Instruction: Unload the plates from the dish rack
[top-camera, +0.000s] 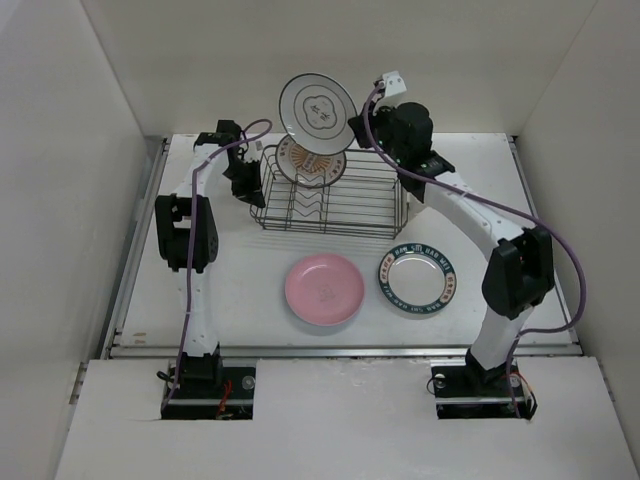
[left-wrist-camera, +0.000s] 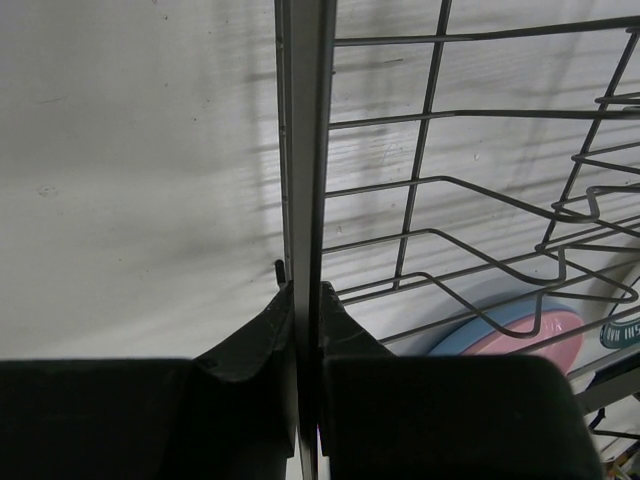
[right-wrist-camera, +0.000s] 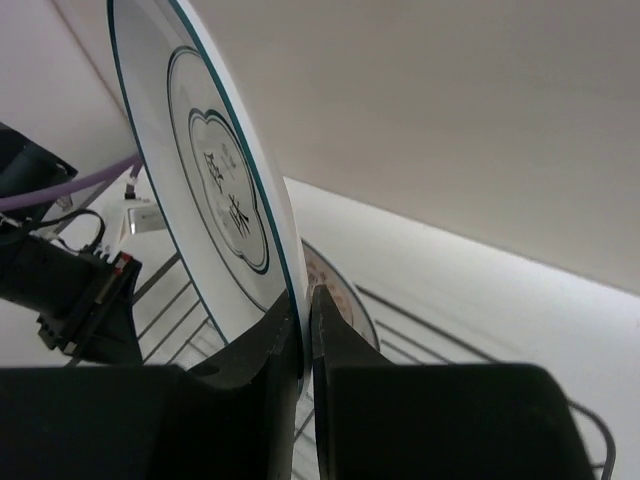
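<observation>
The dark wire dish rack (top-camera: 380, 212) stands at mid-table. My left gripper (top-camera: 244, 184) is shut on its left end bar (left-wrist-camera: 305, 150), fingertips pinching it (left-wrist-camera: 305, 292). My right gripper (top-camera: 357, 126) is shut on the rim of a white plate with a thin dark rim line (top-camera: 318, 108), held upright above the rack's back left. In the right wrist view that plate (right-wrist-camera: 215, 190) sits between the jaws (right-wrist-camera: 305, 312). An orange-patterned plate (top-camera: 312, 164) still leans in the rack (right-wrist-camera: 338, 290). A pink plate (top-camera: 324, 290) and a teal-lettered plate (top-camera: 418, 276) lie flat in front of the rack.
White enclosure walls stand close on the left, back and right. In the left wrist view a blue rim (left-wrist-camera: 495, 322) shows under the pink plate (left-wrist-camera: 545, 338) through the rack wires. Purple cables loop along both arms.
</observation>
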